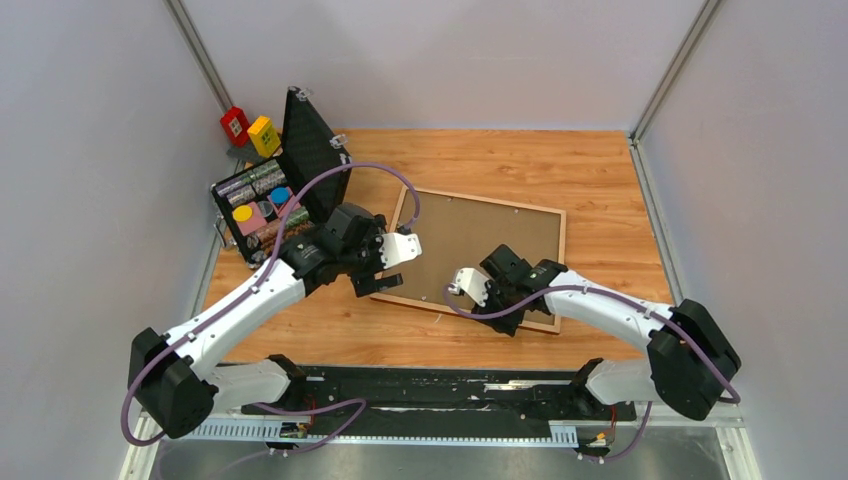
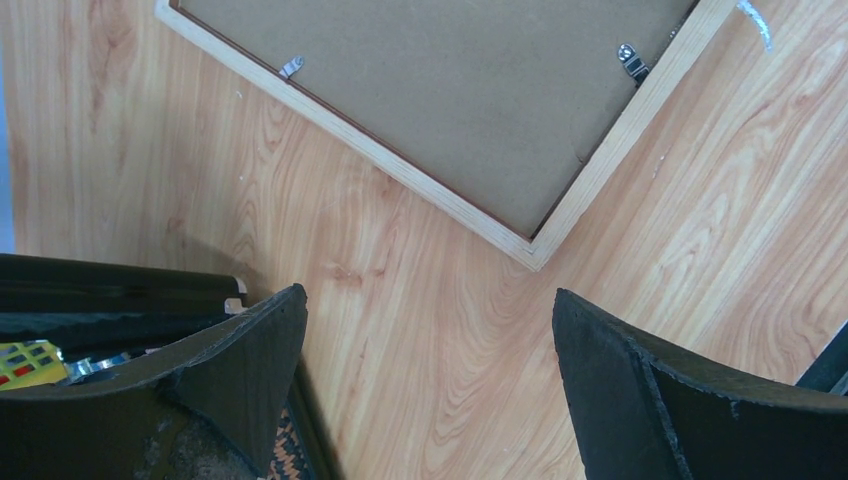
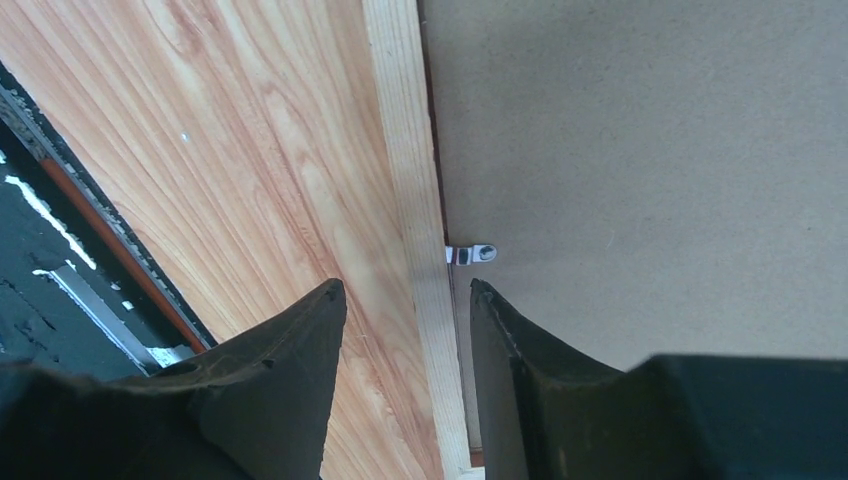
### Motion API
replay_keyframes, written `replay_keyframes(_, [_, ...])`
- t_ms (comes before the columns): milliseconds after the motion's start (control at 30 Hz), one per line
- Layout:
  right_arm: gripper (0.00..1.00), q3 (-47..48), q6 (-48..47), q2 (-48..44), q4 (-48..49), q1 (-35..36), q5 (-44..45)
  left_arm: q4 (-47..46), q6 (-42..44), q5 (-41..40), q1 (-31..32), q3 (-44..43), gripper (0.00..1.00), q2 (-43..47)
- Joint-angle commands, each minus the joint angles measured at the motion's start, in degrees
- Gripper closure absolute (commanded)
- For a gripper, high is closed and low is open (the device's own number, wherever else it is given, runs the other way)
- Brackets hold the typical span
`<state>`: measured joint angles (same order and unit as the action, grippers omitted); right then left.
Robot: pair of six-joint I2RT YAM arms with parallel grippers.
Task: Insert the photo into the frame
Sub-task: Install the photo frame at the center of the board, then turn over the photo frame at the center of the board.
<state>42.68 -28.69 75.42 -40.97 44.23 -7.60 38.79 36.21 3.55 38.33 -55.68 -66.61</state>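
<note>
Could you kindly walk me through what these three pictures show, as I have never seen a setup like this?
Two white robot arms are bolted at the near edge of a wooden table. One picture looks down from above; the other two come from cameras on each wrist, so the dark shapes there are the arm's own fingers. The frame lies face down, pale wood rails around a brown backing board held by small metal clips. The left gripper is open above bare table near a frame corner. The right gripper straddles a rail, holding nothing. An open black case sits at the far left.
</note>
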Motion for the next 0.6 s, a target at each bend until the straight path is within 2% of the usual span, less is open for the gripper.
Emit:
replay_keyframes(0, [0.51,0.6,-1.0,-1.4,1.7,0.3,2.4,-2.1,-0.6,-1.0,0.0,0.7,0.01,-0.5])
replay_keyframes(400, [0.50,-1.7,-2.0,3.9,6.3,0.3,3.1,-2.4,-0.3,-1.5,-0.1,0.3,0.03,-1.7])
replay_keyframes(567, [0.56,-2.2,-1.4,5.3,7.0,0.7,2.8,-2.2,-0.1,-1.9,-0.1,0.4,0.03,-1.6])
